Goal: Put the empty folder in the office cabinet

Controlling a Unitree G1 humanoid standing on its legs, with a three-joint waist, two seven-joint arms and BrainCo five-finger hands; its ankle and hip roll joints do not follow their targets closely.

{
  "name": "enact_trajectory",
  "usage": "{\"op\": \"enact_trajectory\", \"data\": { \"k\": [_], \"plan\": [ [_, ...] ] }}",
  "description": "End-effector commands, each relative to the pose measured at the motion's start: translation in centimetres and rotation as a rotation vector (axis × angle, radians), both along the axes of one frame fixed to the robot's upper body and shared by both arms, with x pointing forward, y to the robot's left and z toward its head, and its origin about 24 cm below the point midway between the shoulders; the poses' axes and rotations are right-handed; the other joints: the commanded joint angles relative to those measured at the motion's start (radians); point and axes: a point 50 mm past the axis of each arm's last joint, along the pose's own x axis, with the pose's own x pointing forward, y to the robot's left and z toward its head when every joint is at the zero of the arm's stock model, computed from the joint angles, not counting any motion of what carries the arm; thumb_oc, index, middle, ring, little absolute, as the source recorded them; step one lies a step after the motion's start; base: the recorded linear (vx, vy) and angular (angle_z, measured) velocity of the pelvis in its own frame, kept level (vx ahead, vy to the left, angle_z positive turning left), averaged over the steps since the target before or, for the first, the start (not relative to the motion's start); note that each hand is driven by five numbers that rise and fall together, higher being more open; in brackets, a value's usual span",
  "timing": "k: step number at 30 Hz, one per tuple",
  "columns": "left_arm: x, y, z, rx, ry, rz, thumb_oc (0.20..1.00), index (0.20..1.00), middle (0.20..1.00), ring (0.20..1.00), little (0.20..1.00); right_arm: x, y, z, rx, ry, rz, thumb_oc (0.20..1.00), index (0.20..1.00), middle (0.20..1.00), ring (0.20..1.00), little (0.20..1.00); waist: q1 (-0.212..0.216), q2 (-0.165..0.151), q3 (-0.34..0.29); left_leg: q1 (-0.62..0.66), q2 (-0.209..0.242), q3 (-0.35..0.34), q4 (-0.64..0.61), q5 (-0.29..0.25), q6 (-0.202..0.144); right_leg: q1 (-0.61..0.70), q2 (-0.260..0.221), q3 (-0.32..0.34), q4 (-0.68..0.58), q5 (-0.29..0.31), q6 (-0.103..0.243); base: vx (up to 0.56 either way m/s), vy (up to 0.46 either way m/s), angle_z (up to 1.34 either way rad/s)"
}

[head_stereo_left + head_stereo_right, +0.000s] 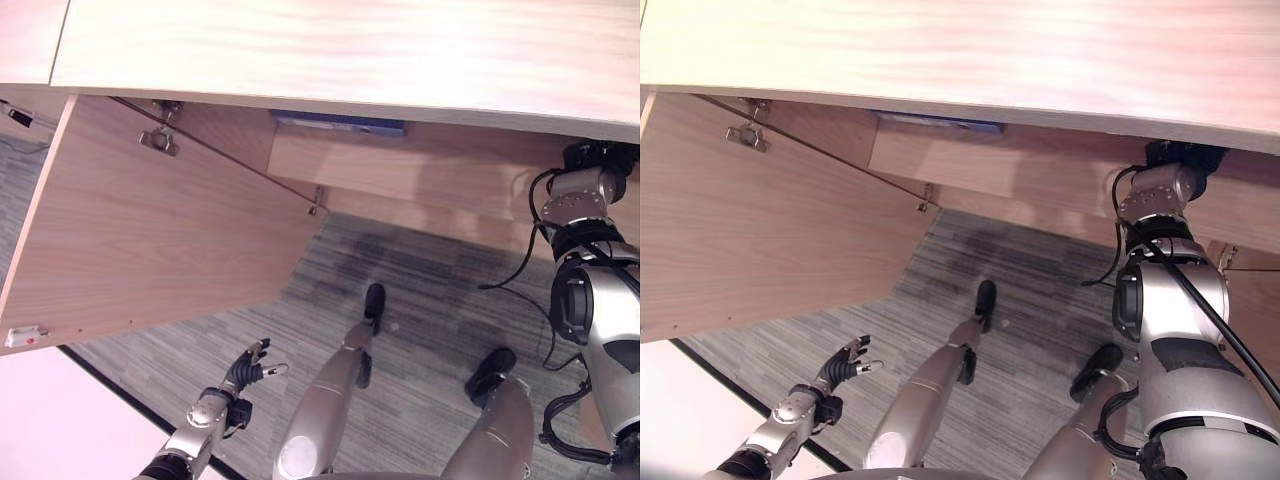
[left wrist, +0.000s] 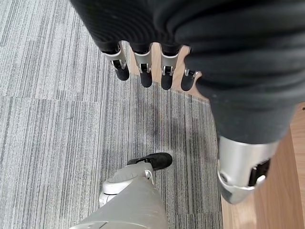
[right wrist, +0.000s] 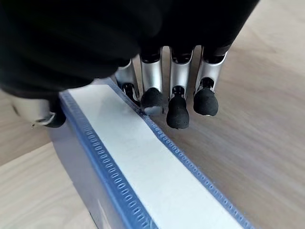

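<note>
- Blue folder point(image 3: 143, 176) sits inside the wooden cabinet point(image 1: 420, 60), resting on a wood-grain shelf point(image 3: 267, 143); from the head cameras a strip of another blue folder point(image 1: 340, 124) shows just under the cabinet's top panel
- right hand point(image 3: 174, 102) is on the folder's far end; its fingers point(image 3: 177, 112) curl down one side by the white spine label, the thumb point(image 3: 45, 114) lies against the opposite face, so the folder's end is pinched between them
- right arm reaches up into the cabinet opening, the hand itself tucked under the top panel in the head views
- left hand point(image 1: 246, 372) hangs low and well apart from the cabinet, above the grey striped carpet point(image 1: 420, 290); its fingers point(image 2: 143, 74) are loosely extended and hold nothing
- cabinet door point(image 1: 150, 230) stands swung open on the left, a metal hinge point(image 1: 158, 141) near its upper edge
- white spine label is blank where it shows; no writing can be read on the folder
</note>
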Motion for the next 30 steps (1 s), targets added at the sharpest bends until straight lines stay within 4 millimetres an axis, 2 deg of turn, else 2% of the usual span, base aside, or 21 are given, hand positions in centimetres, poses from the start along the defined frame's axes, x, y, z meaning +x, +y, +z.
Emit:
{"op": "enact_trajectory", "data": {
  "k": [1, 6, 7, 8, 9, 20, 30],
  "plan": [
    [1.2, 1.0, 1.1, 0.021, -0.057, 0.019, 1.000, 1.000, 1.000, 1.000, 1.000, -0.7, -1.8, 1.3, -0.050, 0.054, -0.016, 0.200, 0.200, 0.200, 0.200, 0.200, 0.030, 0.033, 0.047, 0.065, 0.007, -0.020, 0.091, -0.261, -0.008, 0.035, 0.022, 0.066, -0.150, 0.129, 0.101, 0.00, 0.000, 0.00],
    [1.7, 0.7, 1.5, 0.006, -0.078, 0.023, 1.000, 1.000, 1.000, 1.000, 1.000, -0.6, -1.4, 1.1, -0.037, 0.073, -0.014, 0.200, 0.200, 0.200, 0.200, 0.200, 0.022, 0.026, 0.054, 0.062, 0.007, -0.017, 0.072, -0.250, -0.007, 0.030, 0.026, 0.067, -0.168, 0.138, 0.101, 0.00, 0.000, 0.00],
    [1.7, 0.8, 1.4, 0.007, -0.075, 0.029, 1.000, 1.000, 1.000, 1.000, 1.000, -0.4, -1.2, 1.0, -0.024, 0.065, -0.004, 0.498, 0.498, 0.498, 0.498, 0.498, 0.021, 0.026, 0.054, 0.062, 0.007, -0.015, 0.072, -0.250, -0.007, 0.029, 0.027, 0.067, -0.169, 0.139, 0.100, 0.00, 0.000, 0.00],
    [1.7, 0.8, 1.4, 0.007, -0.075, 0.030, 1.000, 1.000, 1.000, 1.000, 1.000, -0.4, -1.2, 1.0, -0.024, 0.064, -0.003, 0.592, 0.592, 0.592, 0.592, 0.592, 0.020, 0.026, 0.055, 0.062, 0.008, -0.015, 0.072, -0.250, -0.007, 0.029, 0.027, 0.067, -0.169, 0.139, 0.100, 0.00, 0.000, 0.00],
    [1.8, 0.7, 1.4, 0.007, -0.071, 0.033, 1.000, 1.000, 1.000, 1.000, 1.000, -0.2, -0.8, 0.8, 0.022, 0.035, 0.022, 1.000, 1.000, 1.000, 1.000, 1.000, 0.019, 0.023, 0.056, 0.061, 0.009, -0.017, 0.074, -0.250, -0.007, 0.028, 0.028, 0.071, -0.170, 0.140, 0.099, 0.00, 0.000, 0.00],
    [1.3, 1.6, 0.7, 0.052, -0.026, 0.050, 1.000, 1.000, 1.000, 1.000, 1.000, 0.1, -0.5, 0.5, 0.107, 0.050, 0.062, 1.000, 1.000, 1.000, 1.000, 1.000, 0.009, 0.003, 0.064, 0.070, 0.013, -0.014, 0.083, -0.255, -0.013, 0.037, 0.038, 0.076, -0.170, 0.144, 0.093, 0.00, 0.000, 0.00],
    [1.4, 1.1, 0.5, 0.046, -0.018, 0.064, 1.000, 1.000, 1.000, 1.000, 1.000, 0.3, 0.7, -2.5, 0.187, 0.134, 0.069, 1.000, 1.000, 1.000, 1.000, 1.000, -0.003, -0.009, 0.070, 0.102, 0.019, -0.014, 0.071, -0.248, -0.018, 0.082, 0.047, 0.068, -0.200, 0.155, 0.087, 0.00, 0.000, 0.00]
  ]
}}
